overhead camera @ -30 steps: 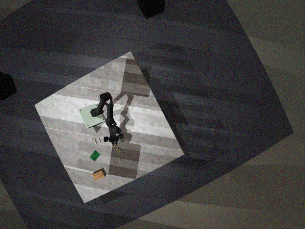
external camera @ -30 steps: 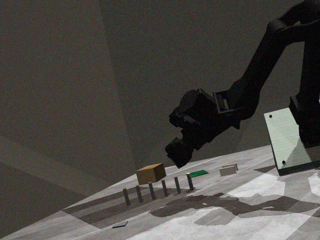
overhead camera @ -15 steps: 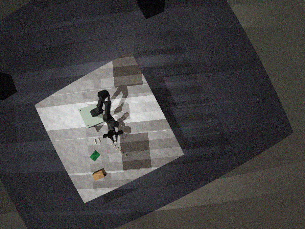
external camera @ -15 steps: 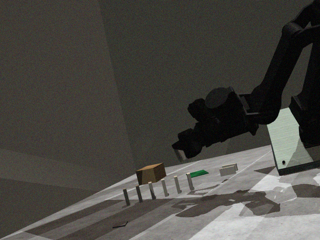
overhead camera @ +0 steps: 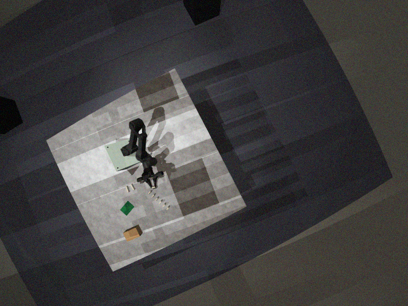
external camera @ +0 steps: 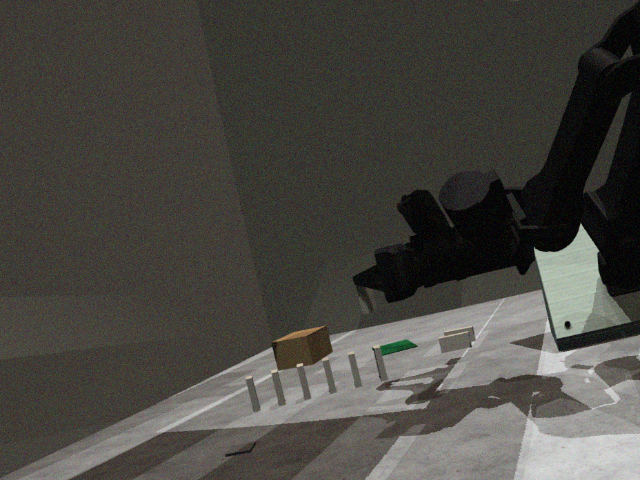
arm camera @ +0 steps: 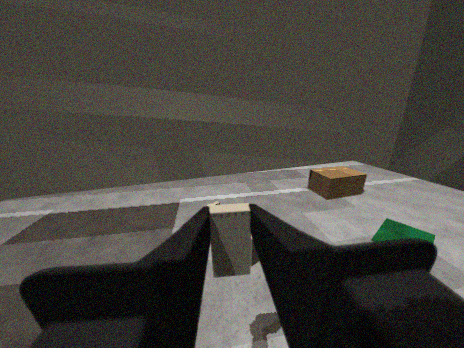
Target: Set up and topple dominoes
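My gripper (overhead camera: 152, 185) (external camera: 357, 280) (arm camera: 229, 211) is shut on a cream domino (overhead camera: 153, 187) (external camera: 365, 301) (arm camera: 231, 245). The domino hangs upright, slightly tilted, in the air near the row's arm-side end, higher than the standing tops. Several dominoes stand in an evenly spaced row; its arm-side end domino (overhead camera: 150, 192) (external camera: 379, 363) and its far end domino (overhead camera: 168, 207) (external camera: 252, 393) are upright. Two more dominoes rest on their long edges, side by side: one (overhead camera: 127, 189) and another (overhead camera: 132, 186); the nearer one (external camera: 454, 341) partly hides the other in the exterior view. The wrist view mostly hides the row.
An orange-brown block (overhead camera: 131, 234) (external camera: 294, 351) (arm camera: 337, 185) and a flat green square (overhead camera: 126, 208) (external camera: 396, 346) (arm camera: 402, 232) lie beyond the row. The arm stands on a pale green plate (overhead camera: 115, 156) (external camera: 571, 294). A thin dark piece (external camera: 241, 451) lies in front of the row.
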You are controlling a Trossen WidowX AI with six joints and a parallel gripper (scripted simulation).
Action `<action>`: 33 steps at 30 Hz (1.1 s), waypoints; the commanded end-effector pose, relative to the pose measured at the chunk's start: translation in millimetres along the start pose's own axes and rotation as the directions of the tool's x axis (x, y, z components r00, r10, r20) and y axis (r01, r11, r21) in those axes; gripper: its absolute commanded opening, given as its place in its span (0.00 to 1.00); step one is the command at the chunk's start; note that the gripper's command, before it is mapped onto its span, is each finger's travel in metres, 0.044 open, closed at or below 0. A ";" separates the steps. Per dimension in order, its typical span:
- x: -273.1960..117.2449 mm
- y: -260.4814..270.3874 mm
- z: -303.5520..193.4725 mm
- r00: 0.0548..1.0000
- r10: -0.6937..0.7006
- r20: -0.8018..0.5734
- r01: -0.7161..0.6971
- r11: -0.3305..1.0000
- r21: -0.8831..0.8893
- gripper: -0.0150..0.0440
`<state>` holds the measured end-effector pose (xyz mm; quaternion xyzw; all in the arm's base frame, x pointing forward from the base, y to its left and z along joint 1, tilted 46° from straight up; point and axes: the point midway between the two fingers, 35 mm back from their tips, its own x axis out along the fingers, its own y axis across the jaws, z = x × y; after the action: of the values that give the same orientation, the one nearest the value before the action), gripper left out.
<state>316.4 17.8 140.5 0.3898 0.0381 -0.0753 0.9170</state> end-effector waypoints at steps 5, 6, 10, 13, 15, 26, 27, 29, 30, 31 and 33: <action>-0.9 0.0 2.0 1.000 0.000 0.011 0.000 1.000 0.007 0.44; -0.9 0.0 2.0 1.000 0.000 0.011 0.000 1.000 0.007 0.44; -0.9 0.0 2.0 1.000 0.000 0.011 0.000 1.000 0.007 0.44; 0.3 0.5 -0.9 1.000 -0.001 0.011 0.001 1.000 0.009 0.44; 1.9 1.2 -4.8 1.000 -0.002 0.010 0.002 1.000 0.012 0.44; 8.3 3.9 -27.5 1.000 -0.006 0.009 0.005 1.000 0.026 0.44; 8.7 4.1 -29.7 1.000 -0.006 0.009 0.006 1.000 0.027 0.44; 9.4 4.4 -34.1 1.000 -0.006 0.009 0.006 1.000 0.030 0.44; 9.7 4.5 -36.3 1.000 -0.007 0.008 0.006 0.999 0.031 0.44; 10.0 4.6 -38.5 1.000 -0.007 0.008 0.007 0.999 0.032 0.44; 10.5 4.8 -43.0 1.000 -0.008 0.008 0.007 0.999 0.035 0.44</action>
<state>325.8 46.9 117.6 0.4023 0.0362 -0.0768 0.9116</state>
